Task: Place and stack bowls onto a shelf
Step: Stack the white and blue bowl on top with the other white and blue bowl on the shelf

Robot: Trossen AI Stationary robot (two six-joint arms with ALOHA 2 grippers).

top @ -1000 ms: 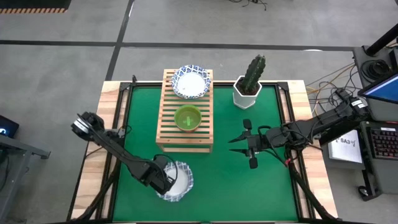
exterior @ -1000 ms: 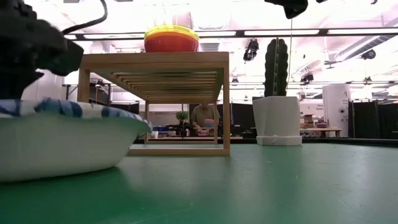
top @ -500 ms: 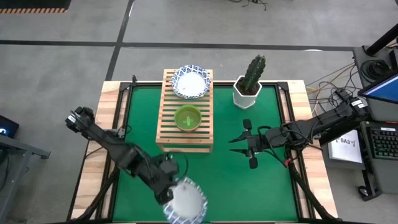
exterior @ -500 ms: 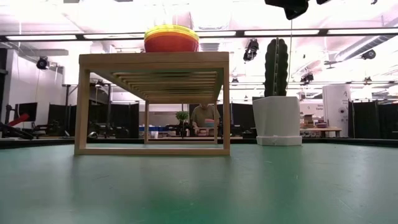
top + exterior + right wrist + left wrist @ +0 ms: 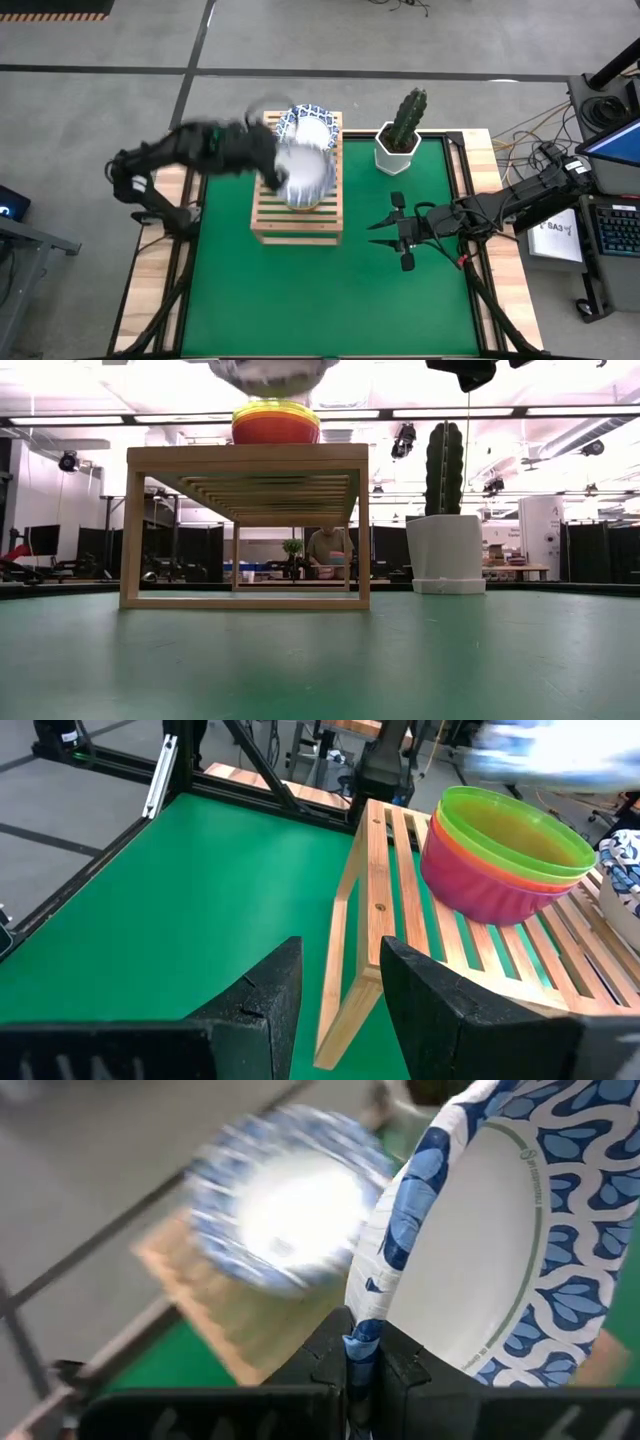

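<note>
Now the carried bowl (image 5: 303, 172) is in the air over the shelf (image 5: 296, 222), tilted on edge, pinched by its blue rim between the closed fingers of the left gripper (image 5: 365, 1363). From above it hangs over the shelf's middle, just short of the patterned bowl (image 5: 310, 125) already resting at the far end. In the right wrist view the plastic stack (image 5: 505, 860) sits on the slats, green on top, orange and red-pink beneath; the carried bowl covers that stack in the high view.

Judging by this, the step in hand is the carry to the shelf, with the release not yet made. The next move likely calls for levelling the bowl, lining it up over the far patterned bowl so the 2 nest, lowering it, and only then opening the fingers. Letting go while it is tilted could send it sliding off the slats or knocking the plastic stack.

The right gripper (image 5: 388, 227) waits over the green mat (image 5: 300, 300) near the cactus pot (image 5: 397, 150), fingers apart and empty.

Small green printed writing shows along the ring inside the carried bowl's rim.
</note>
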